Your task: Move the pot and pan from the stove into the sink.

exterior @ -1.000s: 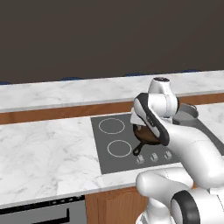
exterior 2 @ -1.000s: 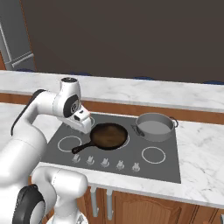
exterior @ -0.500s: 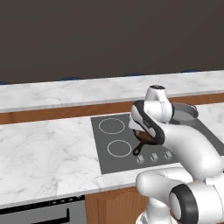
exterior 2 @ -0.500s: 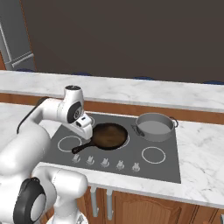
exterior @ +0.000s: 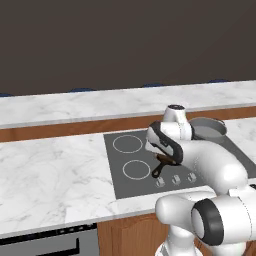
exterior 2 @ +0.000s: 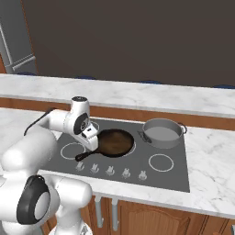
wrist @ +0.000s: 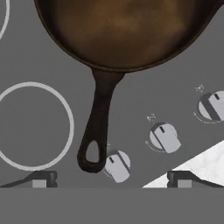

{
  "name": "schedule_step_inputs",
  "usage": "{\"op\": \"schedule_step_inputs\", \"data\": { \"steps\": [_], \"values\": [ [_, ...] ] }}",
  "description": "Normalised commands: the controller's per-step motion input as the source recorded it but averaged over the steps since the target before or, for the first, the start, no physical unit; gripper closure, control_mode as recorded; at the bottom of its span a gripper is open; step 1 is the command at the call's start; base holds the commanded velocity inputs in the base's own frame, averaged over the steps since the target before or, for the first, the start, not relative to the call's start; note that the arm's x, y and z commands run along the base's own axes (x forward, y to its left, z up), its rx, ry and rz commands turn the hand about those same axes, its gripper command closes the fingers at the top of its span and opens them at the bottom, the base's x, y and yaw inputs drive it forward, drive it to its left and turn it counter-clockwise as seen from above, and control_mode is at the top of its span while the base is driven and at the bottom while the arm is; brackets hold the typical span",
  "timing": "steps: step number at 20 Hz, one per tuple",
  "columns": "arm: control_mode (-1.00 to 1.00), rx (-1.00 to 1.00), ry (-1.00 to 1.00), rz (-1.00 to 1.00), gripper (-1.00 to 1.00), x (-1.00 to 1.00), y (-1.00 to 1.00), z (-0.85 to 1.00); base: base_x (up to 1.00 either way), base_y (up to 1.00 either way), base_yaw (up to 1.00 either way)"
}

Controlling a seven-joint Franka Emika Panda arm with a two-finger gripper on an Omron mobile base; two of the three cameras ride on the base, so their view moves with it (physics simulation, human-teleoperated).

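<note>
the tool (wrist: 112,178) hangs over the pan's black handle (wrist: 97,129), jaws wide and empty. the pan (exterior 2: 114,142) sits on the stove (exterior 2: 174,176), the pot (exterior 2: 162,133) just beside it.

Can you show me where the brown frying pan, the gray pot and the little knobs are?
Shallow round dark brown skillet (exterior 2: 114,142): right base view, on its inner floor.
Wide round grey metal pot (exterior 2: 161,133): right base view, on its inside bottom.
Small silver knob (wrist: 165,137): hand view, on the top face of the middle knob.
</note>
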Motion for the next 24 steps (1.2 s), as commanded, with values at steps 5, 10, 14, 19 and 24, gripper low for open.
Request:
{"op": "schedule_step_inputs", "data": {
  "steps": [5, 10, 14, 19, 24],
  "values": [
    [-1.00, -0.01, 0.00, -0.07, -1.00, 0.19, 0.00, -0.33, 0.00, 0.00, 0.00],
    [-1.00, -0.02, 0.00, -0.07, -1.00, 0.15, 0.00, -0.35, 0.00, 0.00, 0.00],
    [-1.00, -0.02, 0.00, -0.07, -1.00, 0.20, 0.00, -0.32, 0.00, 0.00, 0.00],
    [-1.00, -0.03, 0.00, -0.07, -1.00, 0.32, 0.00, -0.33, 0.00, 0.00, 0.00],
    [-1.00, -0.03, 0.00, -0.08, -1.00, 0.31, 0.00, -0.38, 0.00, 0.00, 0.00]
  ]
}}
